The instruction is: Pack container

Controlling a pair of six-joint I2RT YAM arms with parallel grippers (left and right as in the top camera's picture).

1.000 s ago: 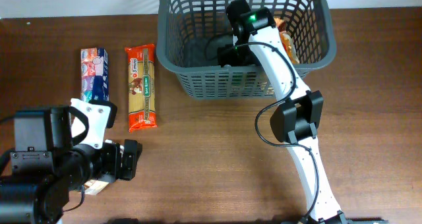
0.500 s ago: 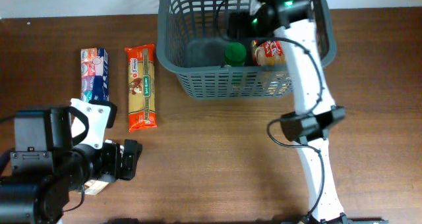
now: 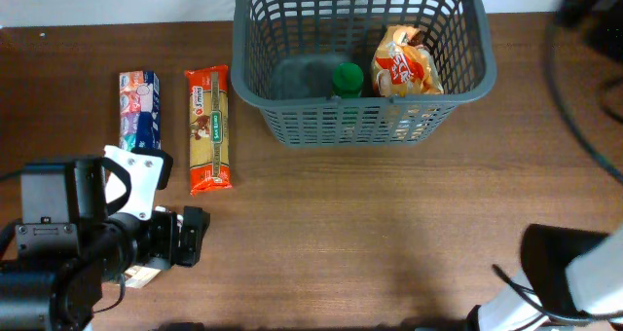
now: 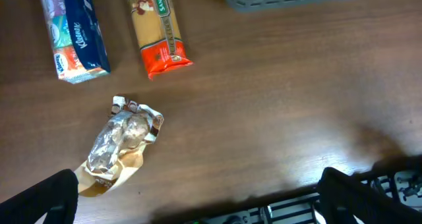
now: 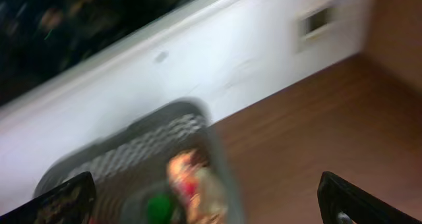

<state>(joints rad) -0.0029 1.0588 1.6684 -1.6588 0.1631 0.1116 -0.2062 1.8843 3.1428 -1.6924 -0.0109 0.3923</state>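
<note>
The container (image 3: 255, 90), a dark grey lattice basket, stands at the back centre of the table. Inside it sit a green-lidded jar (image 3: 348, 79) and an orange snack bag (image 3: 407, 63). In the blurred right wrist view the container (image 5: 125, 148) lies below and left, and my right gripper (image 5: 211, 201) is open and empty, high above it and off to its right. My left gripper (image 4: 198, 204) is open over bare wood at the front left, with a crumpled foil wrapper (image 4: 122, 141) just ahead of its left finger.
A tissue pack (image 3: 138, 107) and a long orange pasta packet (image 3: 209, 127) lie side by side left of the basket. The right arm's base (image 3: 574, 282) fills the front right corner, its cable (image 3: 574, 97) crossing the right edge. A white wall (image 5: 198, 72) stands behind the table.
My right arm has lifted out of the basket and swung away to the right, leaving the jar and snack bag inside. The left arm has not moved.
</note>
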